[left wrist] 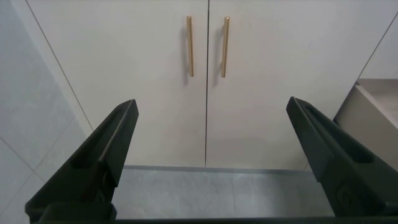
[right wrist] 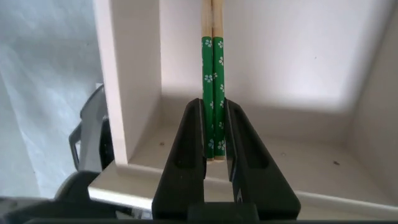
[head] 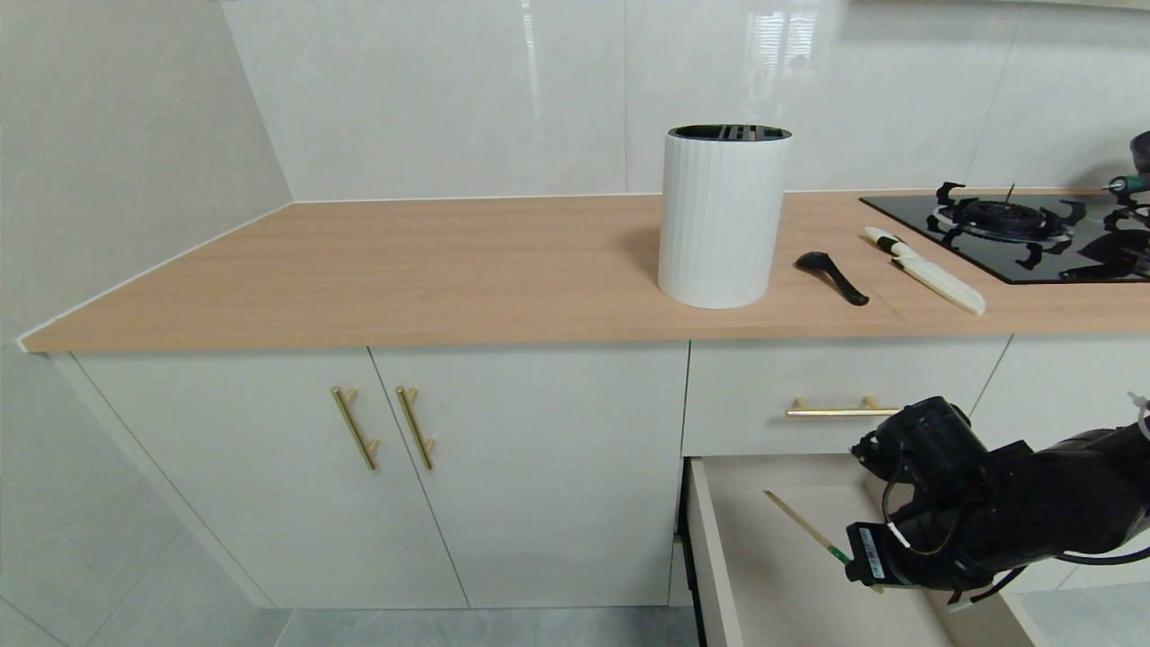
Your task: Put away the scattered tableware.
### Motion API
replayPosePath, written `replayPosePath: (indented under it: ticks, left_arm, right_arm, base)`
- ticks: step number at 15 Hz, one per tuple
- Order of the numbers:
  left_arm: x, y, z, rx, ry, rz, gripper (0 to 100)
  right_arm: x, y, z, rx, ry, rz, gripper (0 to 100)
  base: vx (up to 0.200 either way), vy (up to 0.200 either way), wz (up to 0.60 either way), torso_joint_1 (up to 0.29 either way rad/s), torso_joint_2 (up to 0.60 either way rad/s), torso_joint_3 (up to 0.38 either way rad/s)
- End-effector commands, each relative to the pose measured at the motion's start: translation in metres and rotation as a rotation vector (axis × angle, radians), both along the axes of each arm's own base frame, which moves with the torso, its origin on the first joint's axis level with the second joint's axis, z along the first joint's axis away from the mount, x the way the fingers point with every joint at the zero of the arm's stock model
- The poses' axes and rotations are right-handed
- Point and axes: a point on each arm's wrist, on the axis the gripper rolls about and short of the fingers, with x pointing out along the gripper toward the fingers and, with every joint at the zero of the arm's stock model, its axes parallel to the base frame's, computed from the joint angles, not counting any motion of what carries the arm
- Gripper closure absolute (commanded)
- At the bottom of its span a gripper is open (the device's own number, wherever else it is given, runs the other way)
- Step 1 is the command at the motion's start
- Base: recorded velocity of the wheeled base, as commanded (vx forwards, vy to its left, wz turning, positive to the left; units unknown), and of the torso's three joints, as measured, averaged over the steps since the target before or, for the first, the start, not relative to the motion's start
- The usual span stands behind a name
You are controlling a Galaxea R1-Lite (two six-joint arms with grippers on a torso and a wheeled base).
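A pair of wooden chopsticks (head: 804, 526) with green patterned ends (right wrist: 211, 62) is clamped in my right gripper (head: 858, 566) (right wrist: 214, 124), which is shut on them. They hang over the inside of the open drawer (head: 710, 539) (right wrist: 130, 81) below the counter, pointing toward its back. On the wooden counter lie a black spoon (head: 831, 274) and a white knife (head: 925, 270), to the right of a tall white ribbed utensil holder (head: 723, 216). My left gripper (left wrist: 211, 106) is open and empty, low in front of the cabinet doors (left wrist: 205, 81).
A black gas stove (head: 1015, 225) occupies the counter's right end. Above the open drawer is a closed drawer with a gold handle (head: 840, 411). Two cabinet doors with gold handles (head: 386, 427) stand shut to the left. The counter's left half is bare wood.
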Motion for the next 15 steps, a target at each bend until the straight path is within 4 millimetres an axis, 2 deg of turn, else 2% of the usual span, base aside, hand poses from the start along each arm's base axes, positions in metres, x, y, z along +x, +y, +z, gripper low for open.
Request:
replayPosePath:
  ticks: [1,5,13,15]
  left_arm:
    - [0.0,0.0,0.0,0.0,0.0,0.0,0]
    - [0.0,0.0,0.0,0.0,0.0,0.0,0]
    - [0.0,0.0,0.0,-0.001,0.0,0.0,0]
    - [0.0,0.0,0.0,0.0,0.0,0.0,0]
  right_arm:
    - [0.006,0.002,-0.017,-0.009,0.038,-0.021,100]
    - [0.008,0.005,-0.025,-0.024,0.045,-0.021,100]
    - [0.015,0.007,-0.036,-0.031,0.015,-0.027,100]
    - [0.017,0.009,-0.035,-0.024,-0.004,-0.026,100]
  base:
    - [0.0,0.0,0.0,0.0,0.0,0.0]
    - [0.0,0.0,0.0,-0.046,0.17,0.124]
    - [0.0,0.0,0.0,-0.073,0.44,0.35]
    - [0.0,0.0,0.0,-0.017,0.2,0.188]
